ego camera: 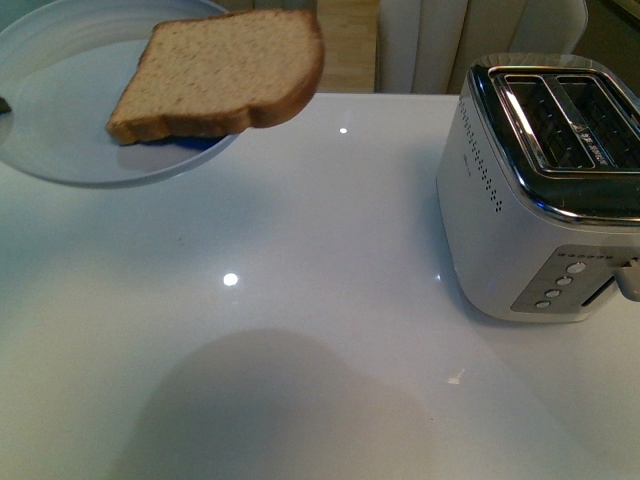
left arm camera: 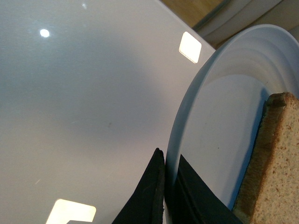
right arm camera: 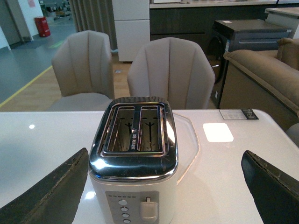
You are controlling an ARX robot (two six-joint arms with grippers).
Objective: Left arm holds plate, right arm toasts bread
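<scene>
Since the bread point(ego camera: 220, 75) lies on the plate point(ego camera: 60, 140) lifted over the counter's point(ego camera: 300, 300) far left corner, my left end effector point(left arm camera: 170, 163) pinches the rim, presenting the slice, I reckon. The right end effector point(right arm camera: 164, 153) gapes empty, facing the toaster point(ego camera: 540, 190) by the right edge.

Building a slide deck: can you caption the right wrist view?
Open right gripper facing the two-slot toaster, both slots empty, on the white table.
</scene>
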